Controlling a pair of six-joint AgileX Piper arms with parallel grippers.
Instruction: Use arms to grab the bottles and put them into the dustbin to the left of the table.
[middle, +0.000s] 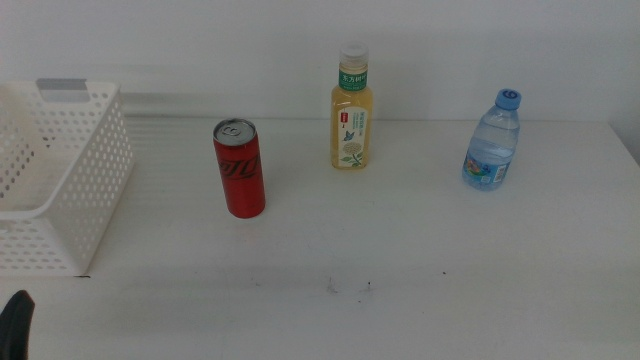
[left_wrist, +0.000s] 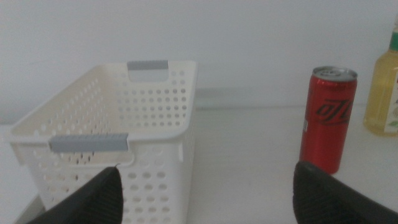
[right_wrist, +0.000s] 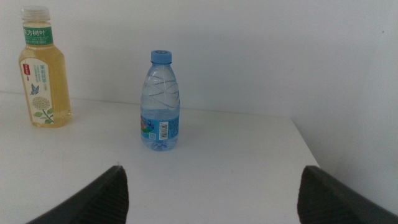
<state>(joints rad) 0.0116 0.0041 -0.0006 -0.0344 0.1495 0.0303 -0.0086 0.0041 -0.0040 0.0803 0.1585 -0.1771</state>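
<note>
The yellow tea bottle (middle: 351, 108) with a white cap stands upright at the back middle of the table (middle: 400, 300). Right of it stands the clear water bottle (middle: 492, 140) with a blue cap. The white perforated dustbin (middle: 60, 190) sits at the table's left side. My left gripper (left_wrist: 205, 198) is open and raised at the near left, facing the dustbin (left_wrist: 124, 134), holding nothing. Only one of its fingertips (middle: 15, 322) shows in the middle view. My right gripper (right_wrist: 214, 198) is open and empty, short of the water bottle (right_wrist: 160, 102), with the tea bottle (right_wrist: 42, 68) further off.
A red drink can (middle: 239, 168) stands upright between the dustbin and the tea bottle; the left wrist view also shows this can (left_wrist: 328, 118). A white wall backs the table. The table's right edge lies just beyond the water bottle.
</note>
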